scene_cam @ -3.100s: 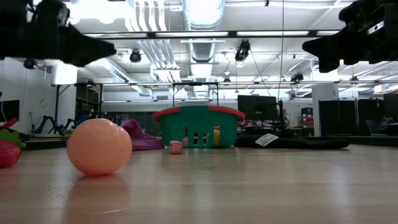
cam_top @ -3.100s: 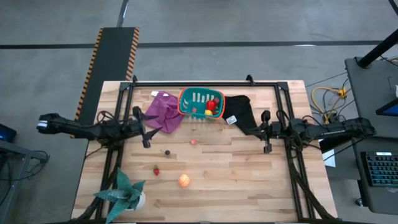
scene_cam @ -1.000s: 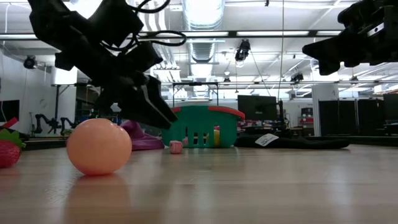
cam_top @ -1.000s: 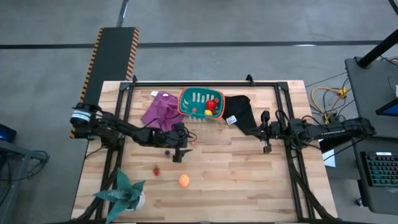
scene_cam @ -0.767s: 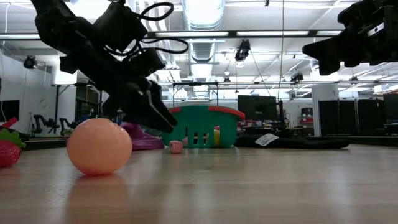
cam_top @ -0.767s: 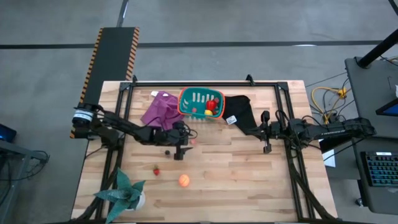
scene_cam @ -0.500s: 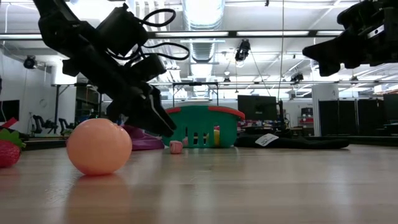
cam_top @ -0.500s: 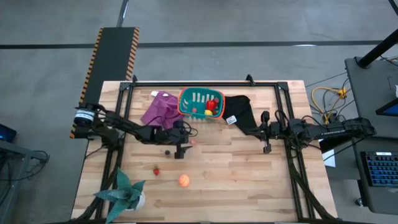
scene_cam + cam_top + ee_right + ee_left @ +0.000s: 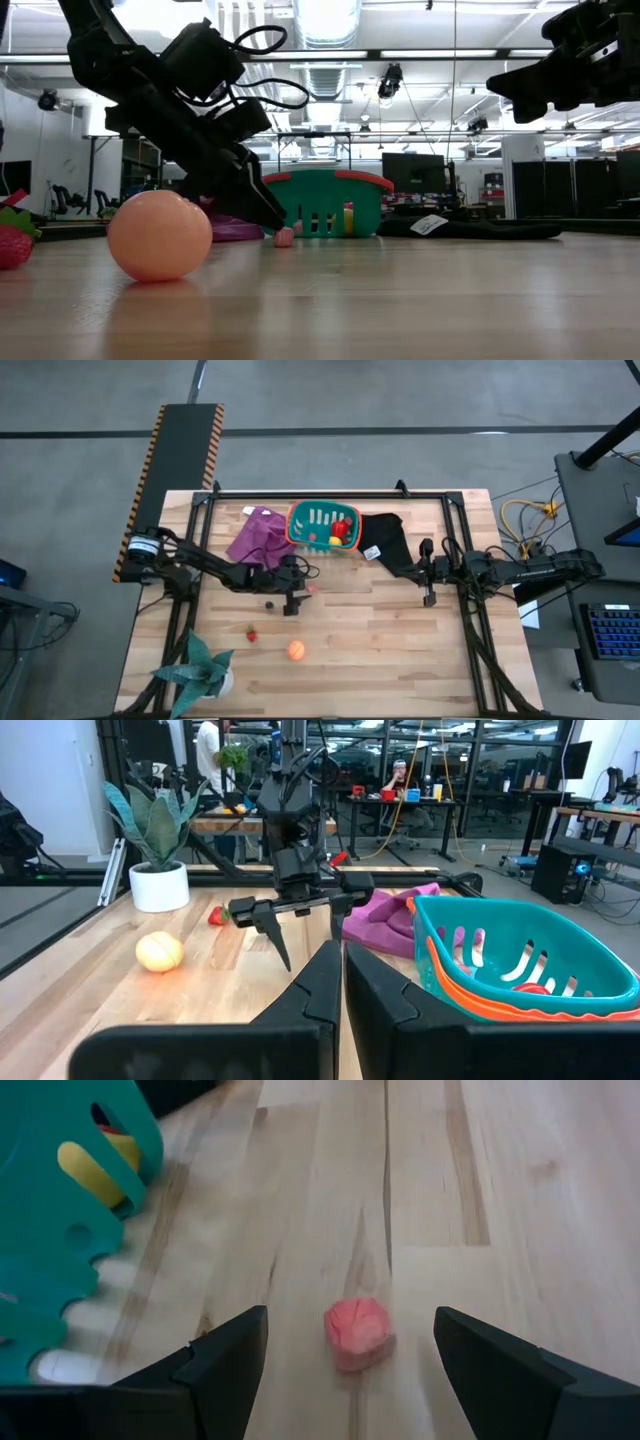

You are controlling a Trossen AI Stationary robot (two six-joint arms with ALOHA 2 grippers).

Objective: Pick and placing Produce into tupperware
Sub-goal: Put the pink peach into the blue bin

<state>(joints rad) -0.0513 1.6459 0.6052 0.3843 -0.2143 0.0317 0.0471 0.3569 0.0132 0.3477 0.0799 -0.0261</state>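
Observation:
My left gripper is open and low over the table; in the left wrist view its two fingers stand on either side of a small pink piece without touching it. The pink piece lies on the wood just in front of the teal tupperware, which holds a red pepper and a yellow piece. An orange-peach ball, a small red piece and a dark piece lie on the table. My right gripper is shut and hovers by the black cloth.
A purple cloth lies left of the tupperware and a black cloth right of it. A green spiky plant stands at the near left corner. Bare wood stretches over the near right part of the table. People show in the room beyond.
My left gripper has come down toward the table and moved in on the pink piece, its fingers staying open. The pink piece and the other produce have not moved.

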